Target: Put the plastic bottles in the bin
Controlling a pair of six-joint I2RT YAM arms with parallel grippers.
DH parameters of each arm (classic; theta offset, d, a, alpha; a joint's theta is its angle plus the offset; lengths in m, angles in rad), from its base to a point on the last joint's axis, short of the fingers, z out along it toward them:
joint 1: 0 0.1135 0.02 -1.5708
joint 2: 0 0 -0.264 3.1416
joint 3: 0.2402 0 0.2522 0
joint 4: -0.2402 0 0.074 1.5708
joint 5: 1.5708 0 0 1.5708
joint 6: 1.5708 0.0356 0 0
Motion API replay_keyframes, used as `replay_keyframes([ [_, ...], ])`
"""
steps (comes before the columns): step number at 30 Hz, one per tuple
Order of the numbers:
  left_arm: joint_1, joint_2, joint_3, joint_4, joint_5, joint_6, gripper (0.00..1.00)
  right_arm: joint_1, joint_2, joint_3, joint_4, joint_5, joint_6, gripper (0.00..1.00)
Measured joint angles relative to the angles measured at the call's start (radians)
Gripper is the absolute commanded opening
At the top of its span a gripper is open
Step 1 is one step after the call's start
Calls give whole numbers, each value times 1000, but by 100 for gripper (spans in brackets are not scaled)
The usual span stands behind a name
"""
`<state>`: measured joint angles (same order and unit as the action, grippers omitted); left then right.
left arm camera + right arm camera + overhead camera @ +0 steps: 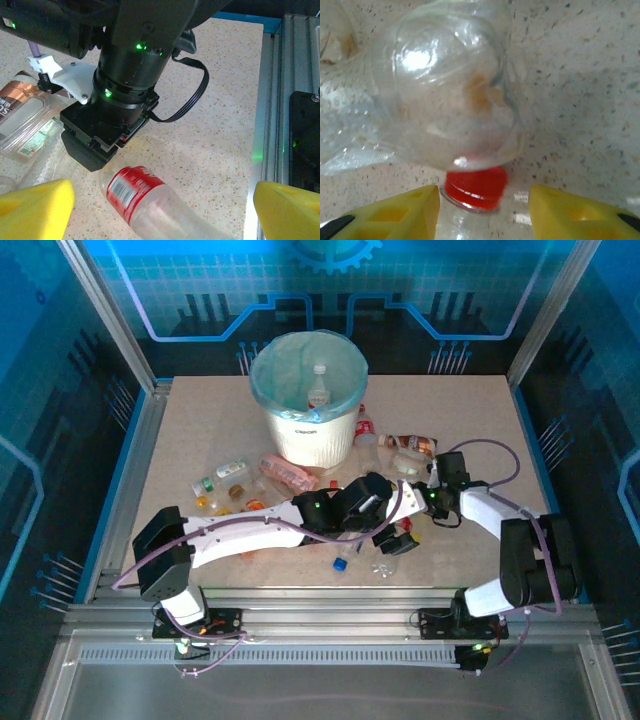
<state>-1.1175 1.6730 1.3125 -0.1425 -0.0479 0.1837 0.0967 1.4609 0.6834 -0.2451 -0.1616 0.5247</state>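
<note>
On the desk (200,420), right gripper (485,202) jaws are set apart astride the red cap (476,187) of a clear bottle (450,90); closure should be centred (necks slip). Left gripper (162,210) jaws are spread wide above a red-labelled bottle (145,195); bin (300,440) stands far-centre.

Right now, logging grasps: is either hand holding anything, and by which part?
Nothing held: right hand straddles a red cap, not clamped; left hand open over a bottle.

Speckled beige tabletop (200,420) fills mid-frame, blue circuit-print panels (450,295) glow across the top, and aluminium rails (320,635) line the bottom edge.
</note>
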Motion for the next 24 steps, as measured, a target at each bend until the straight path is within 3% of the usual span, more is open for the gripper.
replay_keyframes([
  [5,0,0,0,0,-1,2,94,1,50,26,34,-16,16,52],
  [12,0,0,0,0,-7,2,94,2,58,39,53,-35,35,45],
  [24,0,0,0,-2,-7,1,94,10,51,24,64,-42,75,46],
])
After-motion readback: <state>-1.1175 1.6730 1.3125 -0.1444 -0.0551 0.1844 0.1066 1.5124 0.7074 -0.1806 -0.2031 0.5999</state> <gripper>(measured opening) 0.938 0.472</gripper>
